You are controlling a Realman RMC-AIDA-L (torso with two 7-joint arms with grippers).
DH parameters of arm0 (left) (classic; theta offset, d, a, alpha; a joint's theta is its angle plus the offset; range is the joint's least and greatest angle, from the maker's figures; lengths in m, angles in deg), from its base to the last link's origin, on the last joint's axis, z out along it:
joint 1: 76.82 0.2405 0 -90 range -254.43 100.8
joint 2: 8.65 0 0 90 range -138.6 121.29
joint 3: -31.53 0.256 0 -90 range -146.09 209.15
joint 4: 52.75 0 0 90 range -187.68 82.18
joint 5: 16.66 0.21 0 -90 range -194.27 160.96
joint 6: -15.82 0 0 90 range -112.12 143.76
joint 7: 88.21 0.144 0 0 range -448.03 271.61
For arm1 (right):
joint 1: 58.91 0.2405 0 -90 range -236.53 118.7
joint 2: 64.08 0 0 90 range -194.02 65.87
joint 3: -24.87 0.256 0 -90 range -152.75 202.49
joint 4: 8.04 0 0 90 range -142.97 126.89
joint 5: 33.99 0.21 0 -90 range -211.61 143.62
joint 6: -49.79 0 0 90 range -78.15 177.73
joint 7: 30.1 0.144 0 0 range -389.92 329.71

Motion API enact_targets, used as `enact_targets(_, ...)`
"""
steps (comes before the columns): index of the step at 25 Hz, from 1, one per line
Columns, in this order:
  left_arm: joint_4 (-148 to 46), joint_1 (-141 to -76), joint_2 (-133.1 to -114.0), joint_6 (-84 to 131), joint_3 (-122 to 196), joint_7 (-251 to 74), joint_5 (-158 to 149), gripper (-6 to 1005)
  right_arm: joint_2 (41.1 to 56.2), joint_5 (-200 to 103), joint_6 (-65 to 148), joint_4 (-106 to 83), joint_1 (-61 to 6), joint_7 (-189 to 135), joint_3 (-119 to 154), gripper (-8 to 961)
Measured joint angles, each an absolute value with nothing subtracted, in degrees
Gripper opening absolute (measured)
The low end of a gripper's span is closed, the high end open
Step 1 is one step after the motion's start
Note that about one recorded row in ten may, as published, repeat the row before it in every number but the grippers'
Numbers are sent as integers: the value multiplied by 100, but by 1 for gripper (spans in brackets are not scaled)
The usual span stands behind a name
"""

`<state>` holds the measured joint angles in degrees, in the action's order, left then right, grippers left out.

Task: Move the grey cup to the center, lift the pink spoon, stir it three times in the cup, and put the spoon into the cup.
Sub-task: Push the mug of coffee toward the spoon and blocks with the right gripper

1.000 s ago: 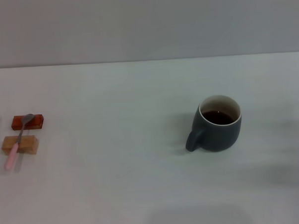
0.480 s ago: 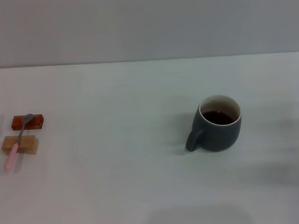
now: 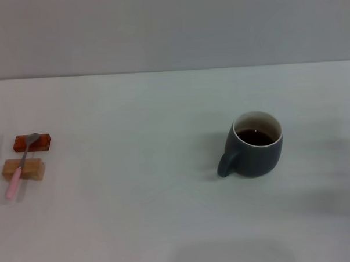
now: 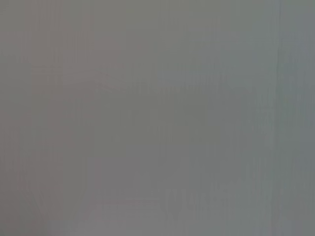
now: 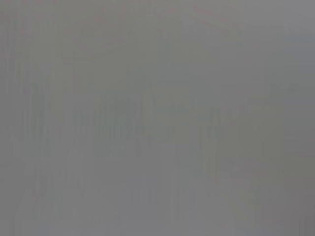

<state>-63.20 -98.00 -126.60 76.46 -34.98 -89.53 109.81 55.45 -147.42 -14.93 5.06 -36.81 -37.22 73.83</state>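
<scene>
In the head view the grey cup [image 3: 252, 145] stands upright right of the table's middle, its handle toward the near left and dark brown liquid inside. Far left, the pink spoon [image 3: 21, 167] lies across two small blocks, its metal bowl on the farther one and its pink handle pointing toward the near edge. Neither gripper shows in the head view. Both wrist views show only a plain grey surface.
An orange-red block [image 3: 32, 143] and a tan block [image 3: 23, 169] hold the spoon up off the white table [image 3: 136, 185]. A grey wall runs along the table's far edge.
</scene>
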Motion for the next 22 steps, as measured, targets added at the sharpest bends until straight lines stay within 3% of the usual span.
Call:
enact_targets(9, -6321, -9806, -12660, 7646, -3489, -8953, 10982, 818, 5538, -14750, -1254, 514, -3664, -3718, 7382, 649)
enact_targets(18, -6321, -9824, -12660, 7646, -3482, -8953, 10982, 818, 5544, -14771, -1259, 527, -3691, -3715, 7320, 433)
enact_targets(20, -6321, -9833, -12660, 7646, -3482, -8953, 10982, 818, 5545, -14772, -1257, 531, -3692, -3714, 7303, 220)
enact_targets(22, -6321, -9840, -12660, 7646, -3482, -8953, 10982, 818, 5545, -14773, -1249, 532, -3693, -3714, 7281, 160)
